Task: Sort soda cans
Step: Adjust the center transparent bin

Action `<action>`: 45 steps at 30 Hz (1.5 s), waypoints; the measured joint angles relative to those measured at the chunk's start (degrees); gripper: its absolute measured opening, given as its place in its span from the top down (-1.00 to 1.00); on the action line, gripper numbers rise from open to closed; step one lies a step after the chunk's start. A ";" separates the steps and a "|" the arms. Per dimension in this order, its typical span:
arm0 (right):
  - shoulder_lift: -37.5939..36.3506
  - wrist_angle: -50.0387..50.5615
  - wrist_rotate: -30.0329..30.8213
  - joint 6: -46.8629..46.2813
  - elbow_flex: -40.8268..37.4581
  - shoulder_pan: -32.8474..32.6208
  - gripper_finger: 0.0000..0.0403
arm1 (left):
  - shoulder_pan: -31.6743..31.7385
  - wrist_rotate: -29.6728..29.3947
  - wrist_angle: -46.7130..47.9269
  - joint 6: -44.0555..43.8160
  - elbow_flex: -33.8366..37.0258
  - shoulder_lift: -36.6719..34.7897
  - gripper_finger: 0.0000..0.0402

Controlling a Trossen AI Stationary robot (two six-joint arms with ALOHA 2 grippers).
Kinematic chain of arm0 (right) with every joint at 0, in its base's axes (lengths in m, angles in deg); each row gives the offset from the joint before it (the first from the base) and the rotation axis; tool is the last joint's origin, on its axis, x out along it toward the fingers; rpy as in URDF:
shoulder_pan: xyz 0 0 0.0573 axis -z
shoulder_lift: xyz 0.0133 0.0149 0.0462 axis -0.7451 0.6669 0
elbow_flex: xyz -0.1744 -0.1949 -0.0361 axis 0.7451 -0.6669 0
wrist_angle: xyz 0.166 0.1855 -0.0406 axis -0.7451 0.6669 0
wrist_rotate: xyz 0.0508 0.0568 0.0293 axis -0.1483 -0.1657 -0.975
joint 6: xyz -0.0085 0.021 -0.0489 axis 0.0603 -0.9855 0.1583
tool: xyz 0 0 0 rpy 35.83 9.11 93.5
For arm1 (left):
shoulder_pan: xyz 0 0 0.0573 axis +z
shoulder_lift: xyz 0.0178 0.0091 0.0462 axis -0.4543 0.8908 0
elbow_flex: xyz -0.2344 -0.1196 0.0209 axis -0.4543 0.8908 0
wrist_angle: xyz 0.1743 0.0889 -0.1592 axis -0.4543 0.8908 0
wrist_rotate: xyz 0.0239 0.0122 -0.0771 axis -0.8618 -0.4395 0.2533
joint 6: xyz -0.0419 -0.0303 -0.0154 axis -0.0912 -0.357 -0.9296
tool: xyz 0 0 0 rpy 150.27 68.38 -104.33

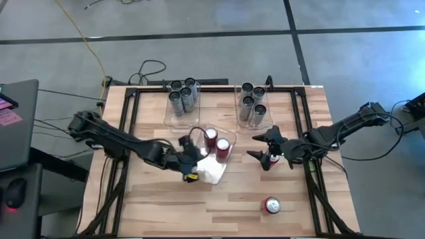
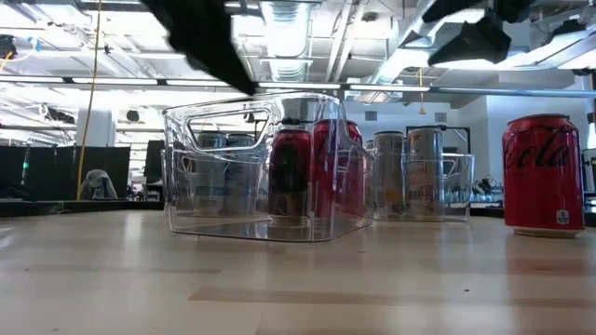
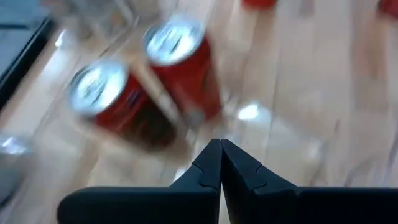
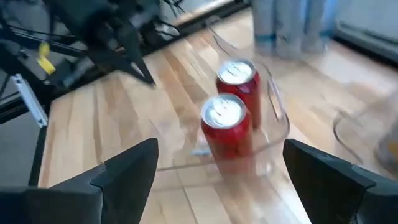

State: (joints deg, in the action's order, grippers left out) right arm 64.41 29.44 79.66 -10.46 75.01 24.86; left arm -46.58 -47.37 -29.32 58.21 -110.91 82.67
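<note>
My open, empty right hand (image 1: 264, 147) hovers over a red can (image 1: 273, 159); another upright red can (image 1: 272, 205) stands nearer it than my closed left hand (image 1: 190, 174).

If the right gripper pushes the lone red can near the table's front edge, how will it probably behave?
The lone red can stands upright on bare wood, so a high push probably tips it. Once down, its round body would likely roll. Its smooth wall may slip between the fingers.

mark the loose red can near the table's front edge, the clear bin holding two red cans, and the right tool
Loose red soda can (image 1: 272, 206), high view, on its silver top.
Clear rectangular plastic bin (image 2: 191, 167), low view, on its left wall.
Right tool (image 1: 267, 147), high view, midway between its open fingertips.
</note>
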 joint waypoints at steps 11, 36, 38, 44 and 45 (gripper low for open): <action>0.02 10.96 4.39 -10.52 2.32 0.80 -0.77 | -1.15 1.93 27.14 -12.20 2.85 -8.58 1.00; 0.45 32.88 -21.08 -12.17 12.23 13.60 -0.67 | 1.63 22.44 -10.59 -0.99 14.10 -4.60 1.00; 0.45 37.52 -21.08 -13.90 14.12 14.25 -0.67 | 1.63 22.56 -10.47 -1.00 14.10 -4.60 1.00; 1.14 45.53 -21.62 -20.57 14.56 14.34 -0.67 | 1.52 22.56 -12.38 -1.07 14.10 -3.97 1.00; 1.77 46.96 -22.18 -21.77 14.31 14.14 -0.67 | 1.52 22.79 -13.45 -1.05 14.10 -3.52 1.00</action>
State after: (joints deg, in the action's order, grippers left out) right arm 66.19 76.40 57.49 -32.24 89.31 39.00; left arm -45.07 -24.58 -42.78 57.16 -96.82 79.15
